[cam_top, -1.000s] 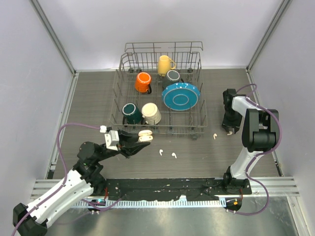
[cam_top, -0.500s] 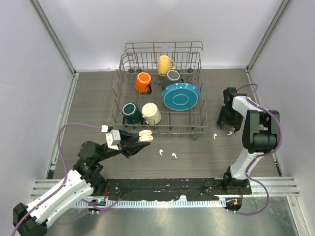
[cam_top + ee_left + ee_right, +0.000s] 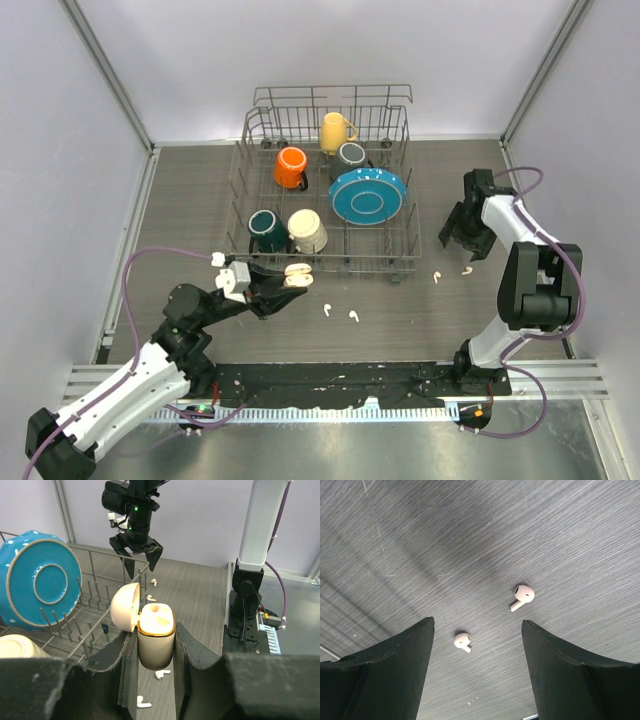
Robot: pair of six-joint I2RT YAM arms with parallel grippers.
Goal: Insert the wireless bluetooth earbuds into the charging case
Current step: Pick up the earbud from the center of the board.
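Observation:
My left gripper (image 3: 290,278) is shut on a cream charging case (image 3: 156,641), held upright above the table with its lid (image 3: 124,607) swung open to the back. Two white earbuds (image 3: 326,310) (image 3: 353,316) lie on the table just right of it; they also show under the case (image 3: 160,674) (image 3: 143,704). Two more earbuds (image 3: 436,277) (image 3: 467,269) lie farther right. My right gripper (image 3: 465,243) hangs open above that pair, holding nothing. In the right wrist view both earbuds (image 3: 462,641) (image 3: 524,595) lie between the spread fingers (image 3: 395,665).
A wire dish rack (image 3: 396,262) stands at the back centre, just behind the held case. It holds a teal plate (image 3: 367,195), orange (image 3: 291,166), yellow (image 3: 335,130), dark green (image 3: 266,229) and cream (image 3: 307,231) mugs. Walls close in left and right.
My right gripper has opened wide and drawn up and back from the table; a second earbud still lies where its tips were. The left gripper and case have barely moved.

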